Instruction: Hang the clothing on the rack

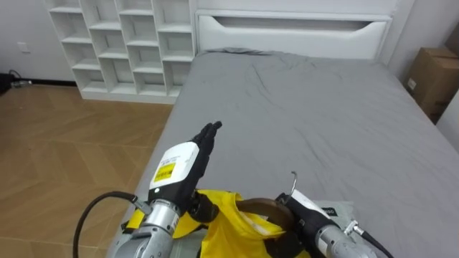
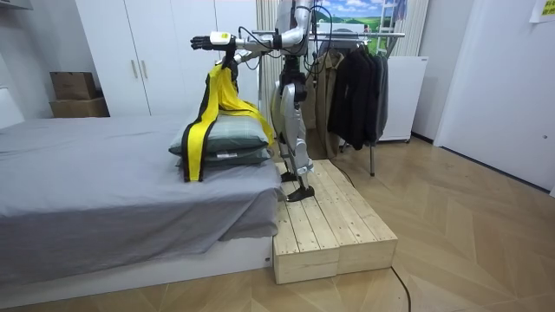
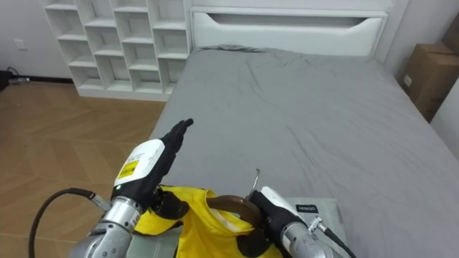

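Left of the bed [image 1: 301,107], near its head, stands a white shelf [image 1: 122,50] with open compartments. On the right side of the bed there is a cardboard box [image 1: 434,75]; its inside I cannot see. The right robot hand [image 1: 301,211] is over the foot of the bed, with fingers curled around a brown hanger [image 1: 262,206] that carries the yellow garment [image 1: 229,229]. The garment hangs above the pillows [image 2: 230,139] there. The left robot hand [image 1: 190,158] reaches over the bed with straight fingers and holds nothing.
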You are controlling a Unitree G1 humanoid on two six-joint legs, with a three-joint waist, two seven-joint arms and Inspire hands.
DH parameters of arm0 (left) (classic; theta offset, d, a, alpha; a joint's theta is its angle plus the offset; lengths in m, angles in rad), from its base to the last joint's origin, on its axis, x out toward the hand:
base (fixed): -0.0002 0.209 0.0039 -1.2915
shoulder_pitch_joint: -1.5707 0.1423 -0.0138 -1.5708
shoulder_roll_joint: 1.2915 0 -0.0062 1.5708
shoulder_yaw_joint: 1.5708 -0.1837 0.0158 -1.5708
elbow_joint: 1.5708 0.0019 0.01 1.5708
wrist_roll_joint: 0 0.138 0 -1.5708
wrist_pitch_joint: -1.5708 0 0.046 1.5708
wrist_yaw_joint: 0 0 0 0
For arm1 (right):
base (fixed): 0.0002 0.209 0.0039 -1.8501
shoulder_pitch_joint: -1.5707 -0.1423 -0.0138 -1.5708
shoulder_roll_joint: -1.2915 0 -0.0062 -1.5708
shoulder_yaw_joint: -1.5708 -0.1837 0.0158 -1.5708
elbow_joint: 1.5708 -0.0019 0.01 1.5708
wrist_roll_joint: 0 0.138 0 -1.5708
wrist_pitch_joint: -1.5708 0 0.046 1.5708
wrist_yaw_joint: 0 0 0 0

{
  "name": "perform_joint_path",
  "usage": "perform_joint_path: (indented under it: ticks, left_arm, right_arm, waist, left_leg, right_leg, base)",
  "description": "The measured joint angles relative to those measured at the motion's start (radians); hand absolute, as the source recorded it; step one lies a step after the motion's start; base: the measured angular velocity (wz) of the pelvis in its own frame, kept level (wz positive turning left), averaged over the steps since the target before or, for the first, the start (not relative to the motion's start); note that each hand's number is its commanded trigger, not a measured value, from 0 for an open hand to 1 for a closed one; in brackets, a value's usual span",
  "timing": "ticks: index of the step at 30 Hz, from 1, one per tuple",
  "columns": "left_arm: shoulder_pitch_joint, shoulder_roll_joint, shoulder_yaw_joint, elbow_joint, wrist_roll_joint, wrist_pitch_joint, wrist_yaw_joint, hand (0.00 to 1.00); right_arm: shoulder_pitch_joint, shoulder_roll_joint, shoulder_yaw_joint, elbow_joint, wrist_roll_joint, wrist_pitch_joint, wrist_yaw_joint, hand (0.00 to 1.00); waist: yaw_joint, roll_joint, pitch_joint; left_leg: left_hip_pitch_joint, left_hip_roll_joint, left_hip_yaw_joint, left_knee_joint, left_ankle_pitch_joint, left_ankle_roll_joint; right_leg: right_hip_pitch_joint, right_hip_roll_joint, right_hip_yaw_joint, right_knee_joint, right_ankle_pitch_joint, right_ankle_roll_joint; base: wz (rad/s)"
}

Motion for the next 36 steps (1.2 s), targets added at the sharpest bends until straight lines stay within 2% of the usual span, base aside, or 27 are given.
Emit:
perform_joint_path:
  ticks: [8, 15, 17, 21, 25, 31, 32, 36]
  left_arm:
    - [0.0, 0.005, 0.003, 0.0, -0.001, 0.0, 0.0, 0.0]
    - [0.0, 0.008, 0.023, 0.0, -0.007, -0.006, 0.0, 0.0]
    - [0.002, 0.025, 0.025, 0.0, -0.039, -0.006, -0.001, 0.0]
    - [0.016, 0.049, 0.035, 0.0, -0.066, -0.006, -0.001, 0.0]
    - [0.047, 0.048, 0.09, 0.0, -0.079, -0.011, 0.0, 0.0]
    - [0.057, 0.053, 0.23, 0.001, -0.076, -0.013, 0.009, 0.0]
    - [0.068, 0.053, 0.262, 0.005, -0.076, -0.025, 0.01, 0.0]
    - [0.135, 0.058, 0.354, 0.006, -0.076, -0.028, 0.017, 0.0]
  right_arm:
    - [0.0, -0.007, -0.01, -0.002, -0.066, 0.0, 0.031, 1.0]
    - [0.0, -0.013, -0.053, -0.002, -0.06, -0.001, 0.027, 1.0]
    - [0.001, -0.034, -0.053, -0.002, -0.048, -0.001, 0.026, 1.0]
    - [0.017, -0.045, -0.076, -0.017, -0.045, -0.001, 0.018, 1.0]
    - [0.059, -0.056, -0.11, -0.084, -0.047, -0.001, 0.017, 1.0]
    - [0.105, -0.073, -0.178, -0.177, -0.041, -0.003, 0.006, 1.0]
    - [0.108, -0.078, -0.196, -0.177, -0.037, -0.003, 0.006, 1.0]
    - [0.12, -0.098, -0.245, -0.179, -0.043, -0.002, 0.007, 1.0]
  waist:
    - [-0.001, 0.002, 0.0001]
    - [-0.004, 0.002, 0.0003]
    - [-0.003, 0.004, 0.0013]
    - [-0.003, 0.004, 0.0019]
    - [-0.003, 0.002, 0.001]
    - [0.0, 0.002, -0.0001]
    - [0.002, 0.002, -0.0002]
    - [0.001, 0.002, -0.0005]
  left_leg:
    - [-0.001, 0.0, 0.0, -0.001, 0.0, 0.0]
    - [0.001, 0.0, 0.001, 0.0, 0.0, 0.0]
    - [0.009, 0.0, 0.002, -0.002, 0.0, 0.0]
    - [0.017, -0.001, 0.0, -0.01, 0.0, 0.0]
    - [0.014, -0.004, 0.004, -0.015, 0.0, 0.0]
    - [0.01, -0.004, 0.002, -0.015, 0.0, 0.0]
    - [0.01, -0.004, 0.002, -0.017, 0.0, 0.0]
    - [0.011, -0.004, 0.001, -0.017, 0.0, 0.0]
  right_leg:
    - [-0.001, 0.0, 0.0, 0.0, 0.0, 0.0]
    - [0.0, 0.0, 0.001, 0.0, 0.0, 0.0]
    - [0.005, -0.001, 0.003, 0.0, 0.0, 0.0]
    - [0.01, -0.001, 0.001, -0.001, -0.001, 0.002]
    - [0.003, -0.001, 0.005, 0.0, -0.002, 0.003]
    - [0.0, -0.002, 0.004, -0.002, -0.002, 0.004]
    - [-0.001, -0.002, 0.002, -0.002, -0.002, 0.004]
    - [-0.002, -0.002, 0.002, -0.002, -0.003, 0.004]
  base:
    - [0.0]
    - [0.0]
    - [-0.02]
    - [-0.01]
    - [-0.01]
    - [-0.01]
    - [0.0]
    - [0.01]
